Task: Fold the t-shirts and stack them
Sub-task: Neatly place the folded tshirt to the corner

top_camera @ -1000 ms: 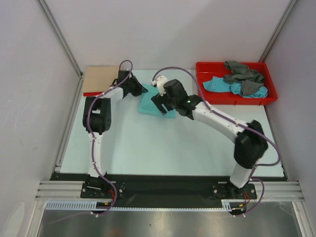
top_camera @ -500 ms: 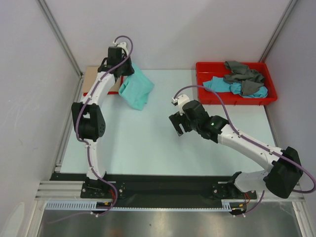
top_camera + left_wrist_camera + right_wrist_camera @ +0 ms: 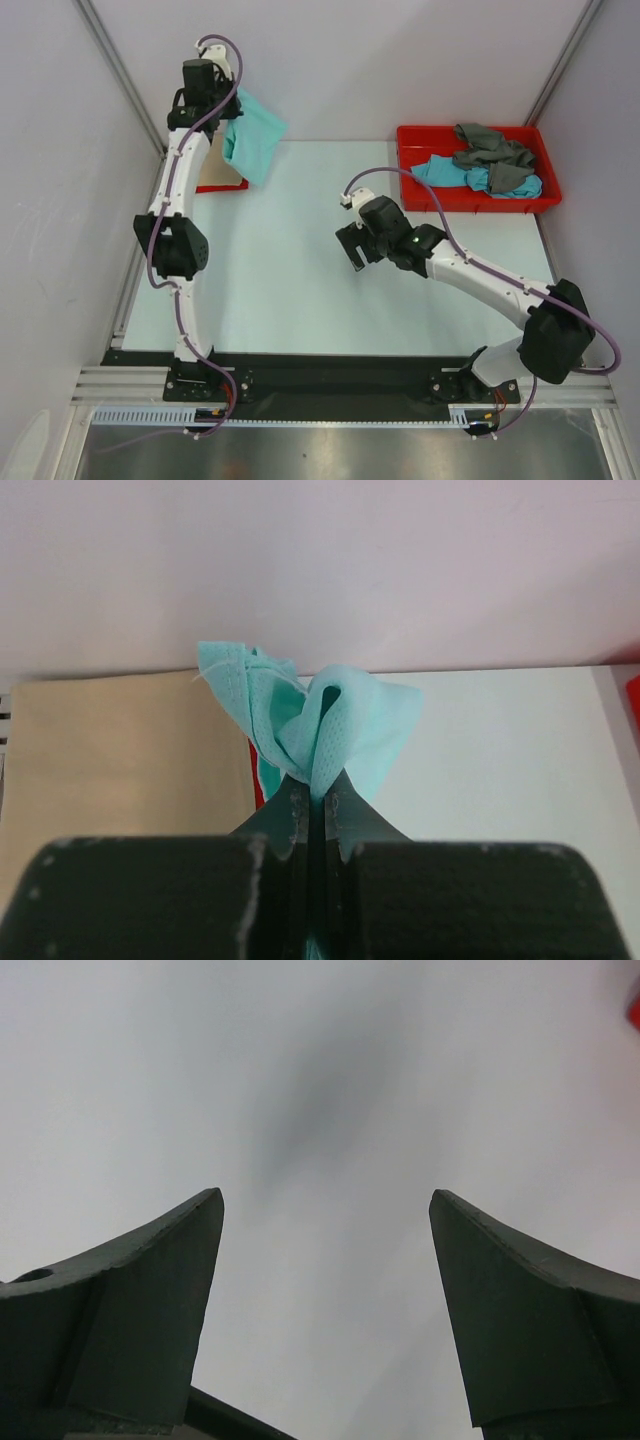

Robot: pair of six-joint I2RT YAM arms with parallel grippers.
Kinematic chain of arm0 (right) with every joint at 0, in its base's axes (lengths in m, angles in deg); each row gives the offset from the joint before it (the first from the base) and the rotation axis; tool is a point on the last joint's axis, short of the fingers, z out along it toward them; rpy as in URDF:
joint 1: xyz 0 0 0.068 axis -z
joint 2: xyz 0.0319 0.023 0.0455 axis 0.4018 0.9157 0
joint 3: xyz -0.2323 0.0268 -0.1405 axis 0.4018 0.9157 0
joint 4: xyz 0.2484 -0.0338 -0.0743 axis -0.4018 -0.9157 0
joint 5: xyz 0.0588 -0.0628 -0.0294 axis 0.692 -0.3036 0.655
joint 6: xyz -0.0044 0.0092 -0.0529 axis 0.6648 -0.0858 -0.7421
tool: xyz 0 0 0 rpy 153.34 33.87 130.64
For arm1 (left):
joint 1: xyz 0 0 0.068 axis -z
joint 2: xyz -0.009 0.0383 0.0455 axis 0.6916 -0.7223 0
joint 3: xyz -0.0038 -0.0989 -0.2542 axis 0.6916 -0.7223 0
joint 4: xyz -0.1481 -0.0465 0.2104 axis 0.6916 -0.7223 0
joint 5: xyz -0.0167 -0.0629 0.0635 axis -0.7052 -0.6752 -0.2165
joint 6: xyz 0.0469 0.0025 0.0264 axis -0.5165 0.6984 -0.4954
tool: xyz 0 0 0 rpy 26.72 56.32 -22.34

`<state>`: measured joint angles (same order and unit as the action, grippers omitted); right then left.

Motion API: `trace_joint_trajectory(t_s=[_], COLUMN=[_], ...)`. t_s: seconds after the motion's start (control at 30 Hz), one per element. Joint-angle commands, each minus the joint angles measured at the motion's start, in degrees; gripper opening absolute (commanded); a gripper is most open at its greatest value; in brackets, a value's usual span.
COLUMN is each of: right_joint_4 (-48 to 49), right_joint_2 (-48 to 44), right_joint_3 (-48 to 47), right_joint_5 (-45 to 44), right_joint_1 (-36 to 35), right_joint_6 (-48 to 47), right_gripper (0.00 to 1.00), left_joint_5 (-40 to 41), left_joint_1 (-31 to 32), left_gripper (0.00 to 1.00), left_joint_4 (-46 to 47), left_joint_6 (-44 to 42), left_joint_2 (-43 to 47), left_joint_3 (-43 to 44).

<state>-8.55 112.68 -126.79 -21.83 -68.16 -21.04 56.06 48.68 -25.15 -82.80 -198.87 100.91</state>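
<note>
My left gripper [image 3: 320, 792] is pinched tight on the mint-green t-shirt [image 3: 253, 138], which hangs at the far left by the beige t-shirt [image 3: 120, 750]. My right gripper [image 3: 325, 1205] is spread wide and holds nothing above the pale table [image 3: 280, 300]. The grey t-shirt [image 3: 487, 143] and turquoise-blue t-shirt [image 3: 440, 172] lie in the red tray [image 3: 420, 133], far right.
</note>
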Motion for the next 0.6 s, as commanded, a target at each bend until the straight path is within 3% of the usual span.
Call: trace_joint_trajectory(t_s=[0.0, 0.57], right_joint_4=[0.55, 1.52], right_joint_2=[1.91, 10.51], right_joint_3=[-4.02, -9.9], right_joint_5=[0.77, 1.64], right_joint_1=[0.35, 0.7], right_joint_6=[0.43, 0.87], right_gripper=[0.89, 0.89], left_joint_5=[-1.48, -4.29], left_joint_1=[-1.06, -6.23], left_gripper=[0.01, 0.0], left_joint_4=[1.33, 6.25], left_joint_6=[-0.56, 0.15], left_joint_2=[-1.0, -3.9], left_joint_3=[2.25, 0.93])
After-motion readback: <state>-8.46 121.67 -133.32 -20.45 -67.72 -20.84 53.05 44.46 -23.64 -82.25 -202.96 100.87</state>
